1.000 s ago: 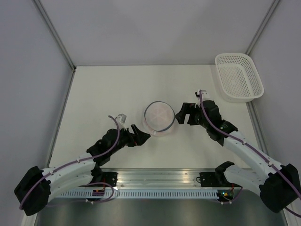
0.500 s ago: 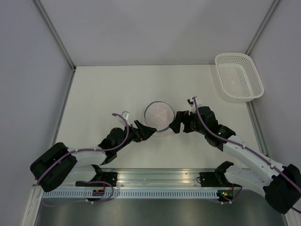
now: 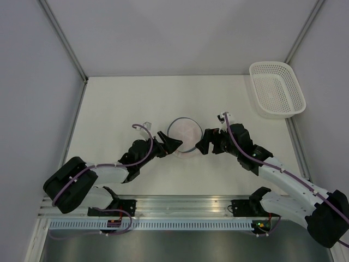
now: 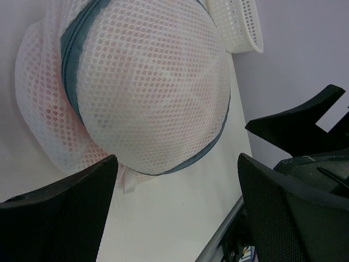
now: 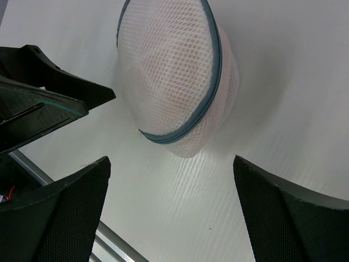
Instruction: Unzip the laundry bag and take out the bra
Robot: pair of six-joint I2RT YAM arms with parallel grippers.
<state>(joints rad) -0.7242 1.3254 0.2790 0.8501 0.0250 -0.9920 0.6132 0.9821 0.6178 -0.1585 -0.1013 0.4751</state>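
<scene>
The laundry bag is a round white mesh drum with a grey zipper rim, and it lies on the table between my two grippers. The pink of the bra shows through the mesh, also in the right wrist view on the bra. My left gripper sits at the bag's near-left side, open, with nothing between its fingers. On the bag's right, my right gripper is open and empty, a short gap from the mesh. The bag fills each wrist view above the open jaws.
A white perforated plastic basket stands at the table's far right corner; its rim shows behind the bag in the left wrist view. The rail holding the arm bases runs along the near edge. Grey walls close the back and sides.
My left gripper has advanced up and to the right, closer to the bag. The right gripper came in and down towards the bag, then held still. The bag has stayed in place.
</scene>
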